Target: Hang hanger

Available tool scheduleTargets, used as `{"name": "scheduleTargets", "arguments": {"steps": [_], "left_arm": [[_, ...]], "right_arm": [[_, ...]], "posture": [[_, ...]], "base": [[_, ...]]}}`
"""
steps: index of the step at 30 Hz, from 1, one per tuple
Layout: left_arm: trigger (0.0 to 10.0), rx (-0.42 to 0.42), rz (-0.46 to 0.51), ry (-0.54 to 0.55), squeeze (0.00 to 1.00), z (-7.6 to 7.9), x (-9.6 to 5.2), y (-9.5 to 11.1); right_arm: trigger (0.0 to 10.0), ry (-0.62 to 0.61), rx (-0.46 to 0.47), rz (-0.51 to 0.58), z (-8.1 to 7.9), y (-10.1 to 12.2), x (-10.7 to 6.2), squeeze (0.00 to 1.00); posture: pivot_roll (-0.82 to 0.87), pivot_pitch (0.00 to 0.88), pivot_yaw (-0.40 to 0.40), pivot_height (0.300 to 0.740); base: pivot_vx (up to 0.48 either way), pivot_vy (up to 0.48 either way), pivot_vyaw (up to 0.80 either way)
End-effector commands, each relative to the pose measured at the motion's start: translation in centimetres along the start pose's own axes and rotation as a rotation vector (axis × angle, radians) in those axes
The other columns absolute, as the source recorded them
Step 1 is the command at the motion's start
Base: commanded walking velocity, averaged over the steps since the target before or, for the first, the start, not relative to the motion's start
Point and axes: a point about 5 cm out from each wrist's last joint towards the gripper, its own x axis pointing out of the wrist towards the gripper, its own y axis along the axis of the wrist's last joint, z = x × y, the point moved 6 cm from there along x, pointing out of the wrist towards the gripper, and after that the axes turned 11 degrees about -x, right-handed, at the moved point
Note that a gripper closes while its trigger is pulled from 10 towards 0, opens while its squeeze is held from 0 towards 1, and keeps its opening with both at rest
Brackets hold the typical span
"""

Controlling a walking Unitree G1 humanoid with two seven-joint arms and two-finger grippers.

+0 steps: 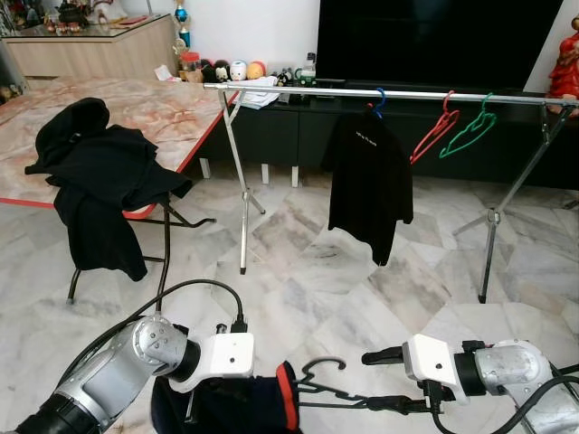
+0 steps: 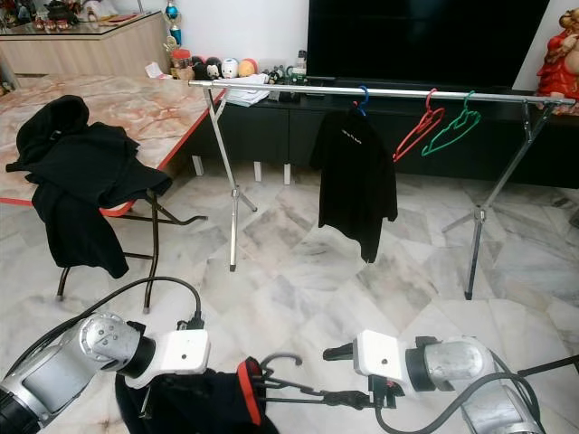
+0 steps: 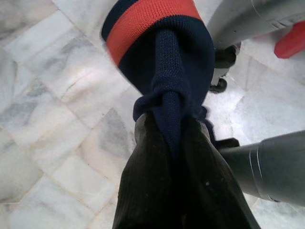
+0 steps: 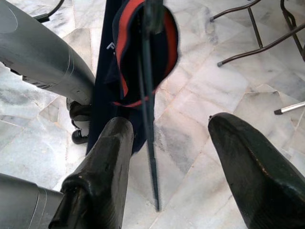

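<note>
Low down, black hanger [image 4: 148, 119] between open right end effector [image 4: 164, 157] fingers, seemingly untouched.

The room is bright with soft, even light. The marble floor [image 1: 362, 271] shines a little, and pale glare sits under the clothes rack [image 1: 380, 93]. Shadows below that rack are faint. The big TV screen [image 2: 425, 41] behind the rack stays flat black. The black shirt [image 1: 369, 185] on the rack looks sharp. In the right wrist view the dark hanger [image 4: 148, 95] is blurry, and the black fingers [image 4: 97, 176] near it look soft too.
</note>
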Motion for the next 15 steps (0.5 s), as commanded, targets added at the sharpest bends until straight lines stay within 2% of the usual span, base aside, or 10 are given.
{"name": "scheduleTargets", "arguments": {"steps": [1,2,4,10,15], "left_arm": [[10.0,0.032,-0.001,0.000,0.00,-0.3,-0.5,0.5],[10.0,0.044,0.003,-0.008,0.00,-0.3,-0.7,0.8],[10.0,0.053,0.009,-0.016,0.00,-0.2,-0.8,1.1],[10.0,0.068,0.067,-0.037,0.00,-0.1,-1.0,2.6],[10.0,0.065,0.098,-0.048,0.00,-0.1,-0.9,3.4]], "right_arm": [[10.0,-0.029,-0.013,0.015,0.6,0.2,-0.1,0.00],[10.0,-0.074,-0.014,0.026,1.1,0.3,0.2,0.00],[10.0,-0.082,-0.007,0.040,1.2,0.4,0.4,0.00],[10.0,-0.062,0.031,0.093,0.4,0.5,1.4,0.00],[10.0,-0.002,0.079,0.137,-0.9,0.5,2.2,0.00]], "posture": [[0.01,0.036,0.004,0.740],[0.01,0.040,0.003,0.740],[0.01,0.042,0.003,0.740],[0.02,0.047,0.002,0.740],[0.02,0.050,0.000,0.740]], "base": [[0.000,0.000,0.00],[0.000,0.000,0.00],[0.000,0.000,0.00],[0.000,0.000,0.00],[0.000,0.000,0.00]]}}
